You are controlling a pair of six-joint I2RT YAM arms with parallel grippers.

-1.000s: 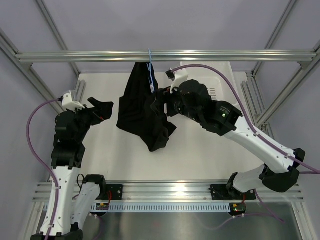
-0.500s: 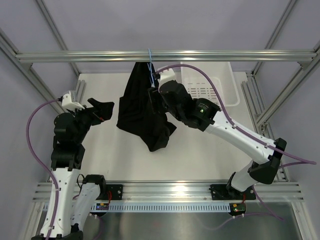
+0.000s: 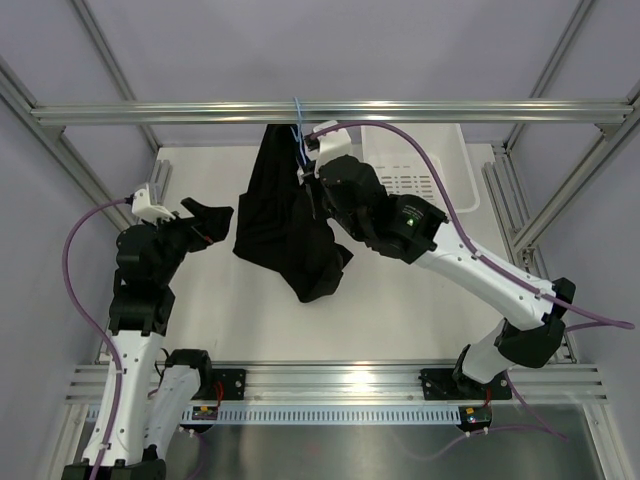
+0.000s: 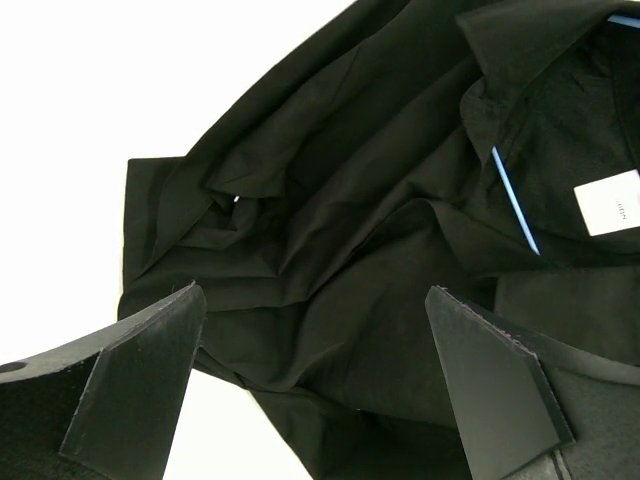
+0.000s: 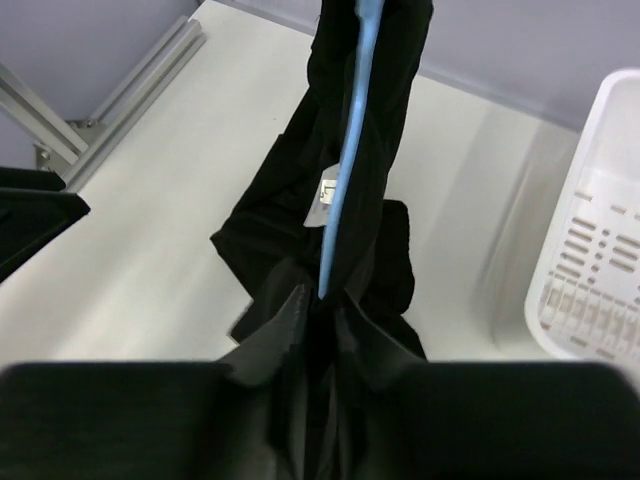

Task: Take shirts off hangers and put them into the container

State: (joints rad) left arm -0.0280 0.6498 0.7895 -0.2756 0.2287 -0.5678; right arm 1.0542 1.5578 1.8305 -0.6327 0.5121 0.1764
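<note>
Moving left off the basket since a second ago, the right fingers [image 5: 290, 330] are now pinching the one black soft fabric shirt [image 3: 280, 235] beside its one thin light-blue wire hanger [image 5: 350, 150], which is hanging from the aluminium rail [image 3: 450, 108] over the counter [image 3: 400, 300] far edge. Left fingers [image 4: 140, 390] are gaping wide, touching nothing. One white slotted plastic basket [image 3: 462, 170] is sitting at the far right corner.

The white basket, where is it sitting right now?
In the top view the white basket sits at the far right of the table, just right of the hanging black shirt and partly hidden behind the right arm.
</note>
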